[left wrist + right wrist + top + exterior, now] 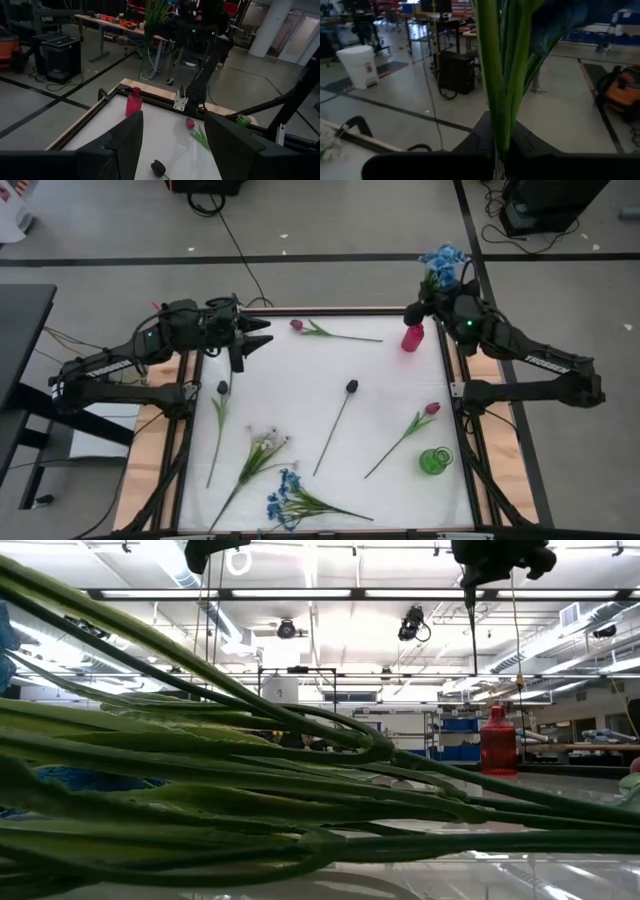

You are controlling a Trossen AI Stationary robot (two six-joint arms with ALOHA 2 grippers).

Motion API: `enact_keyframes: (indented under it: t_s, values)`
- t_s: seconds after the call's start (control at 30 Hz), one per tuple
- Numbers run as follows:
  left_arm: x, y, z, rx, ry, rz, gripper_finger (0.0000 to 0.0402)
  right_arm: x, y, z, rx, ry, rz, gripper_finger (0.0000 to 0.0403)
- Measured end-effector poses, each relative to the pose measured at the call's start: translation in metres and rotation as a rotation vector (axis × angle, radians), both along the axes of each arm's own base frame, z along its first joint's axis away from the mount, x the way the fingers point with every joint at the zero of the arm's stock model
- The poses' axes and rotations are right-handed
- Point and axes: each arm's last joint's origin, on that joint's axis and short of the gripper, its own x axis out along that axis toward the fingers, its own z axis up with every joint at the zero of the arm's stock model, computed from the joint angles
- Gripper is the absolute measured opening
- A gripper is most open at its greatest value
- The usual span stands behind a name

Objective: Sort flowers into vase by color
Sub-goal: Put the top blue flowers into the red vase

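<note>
nearest the front edge of the white table [390, 395] lay a blue flower [287, 500], with a white flower [264, 442] just behind it and a green vase [436, 460] at the front right. mid-table lay two dark-budded stems [351, 387] and a red-pink bud [431, 409]. farther back another pink bud [297, 325] lay near the rear edge, well apart from the pink vase [412, 337]. the left gripper [252, 339] hovered at the rear left with its fingers spread and empty. the right gripper [428, 302] was clamped on a blue flower bunch [443, 263], held up just behind the pink vase.
</note>
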Motion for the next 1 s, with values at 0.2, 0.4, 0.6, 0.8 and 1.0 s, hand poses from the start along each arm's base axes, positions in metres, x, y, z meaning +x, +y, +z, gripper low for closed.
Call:
enact_keyframes:
  t_s: [0.2, 0.4, 0.6, 0.8, 1.0]
  values:
    - [0.0, 0.0, 0.0, 0.0, -0.001, 0.0, 0.0217, -0.001, 0.005, -0.008, 0.043, 0.042, 0.021, 0.0018]
    - [0.0, 0.0, 0.0, 0.001, -0.001, 0.0, 0.0217, -0.012, 0.016, -0.036, 0.085, -0.019, 0.047, 0.0018]
    - [0.0, 0.0, 0.0, 0.001, -0.001, 0.0, 0.0217, -0.023, 0.024, -0.055, 0.077, -0.089, 0.075, 0.0018]
    - [0.0, 0.0, 0.0, 0.001, -0.001, 0.0, 0.0217, -0.027, 0.021, -0.057, 0.024, -0.104, 0.102, 0.0018]
    - [0.0, 0.0, 0.0, 0.001, -0.001, 0.0, 0.0217, -0.03, 0.008, -0.051, -0.054, -0.051, 0.033, 0.0018]
